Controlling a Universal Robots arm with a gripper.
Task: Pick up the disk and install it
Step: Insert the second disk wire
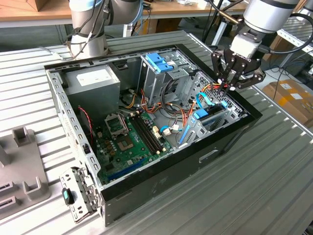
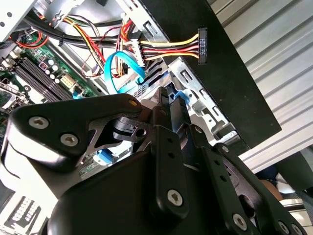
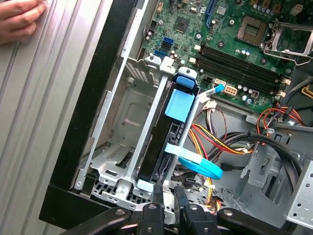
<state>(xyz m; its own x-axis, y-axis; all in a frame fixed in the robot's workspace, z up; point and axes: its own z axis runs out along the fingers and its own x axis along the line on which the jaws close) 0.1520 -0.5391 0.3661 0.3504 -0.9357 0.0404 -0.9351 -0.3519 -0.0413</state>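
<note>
**Disk seated on edge in drive bay**

Gripper hovered just above the disk, fingers nearly pressed together, pinching nothing. Disk stood on edge in the metal drive bay near the case wall, long axis parallel to that wall, blue tab toward the motherboard. A person's hand rested on the table.

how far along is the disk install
Looks mostly done: the disk in its light-blue carrier stands on edge inside the metal drive bay of the computer case. The claw hovers just above it, holding nothing. Whether the disk is fully seated can't be told.
</note>
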